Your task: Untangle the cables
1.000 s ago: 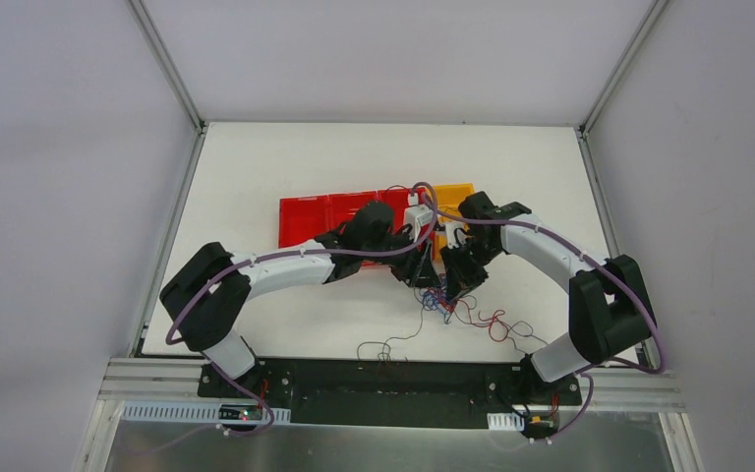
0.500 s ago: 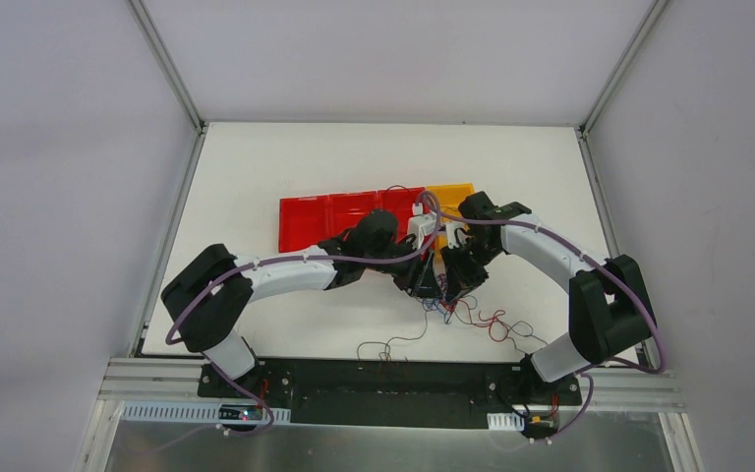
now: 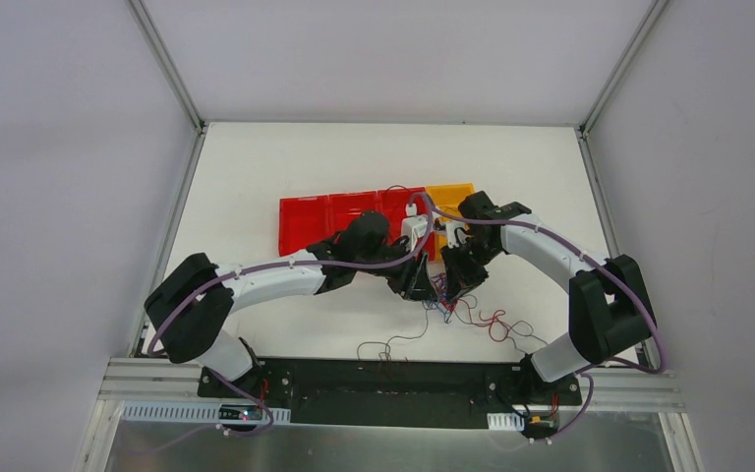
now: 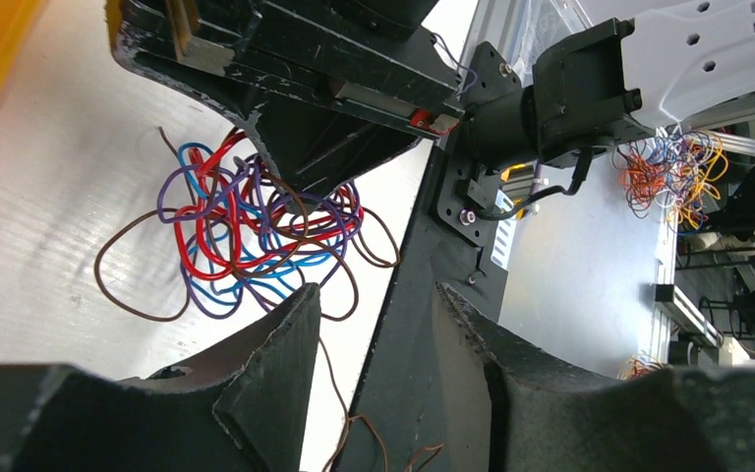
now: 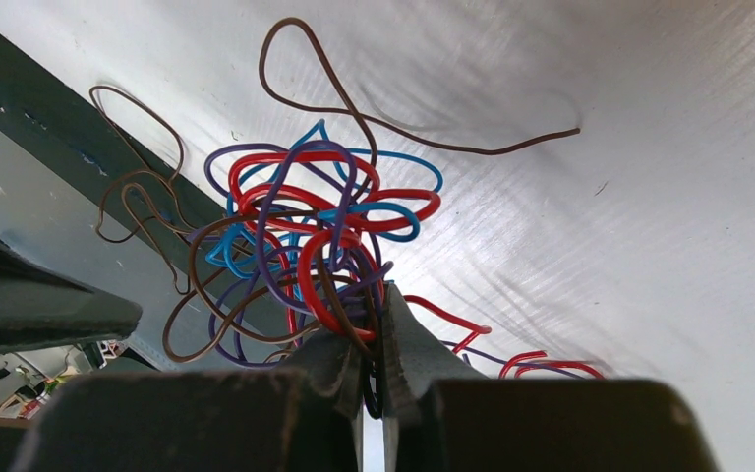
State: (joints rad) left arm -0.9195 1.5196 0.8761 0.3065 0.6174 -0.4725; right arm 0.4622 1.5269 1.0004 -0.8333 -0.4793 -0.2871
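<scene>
Nearest the front edge of the table, a few loose wires lie flat, some red, some dark. Just behind them are the cables, a small clump of red, blue, purple and brown loops between the 2 claws. The right claw is clenched on a bunch of strands at the clump's edge, where it was 1 second ago. The left claw has its fingers apart with nothing between them, just beside the clump. It has drawn closer since then, and the left arm has swung its elbow out left and toward the front. Farther back, red bins and 1 orange bin sit in a row.
</scene>
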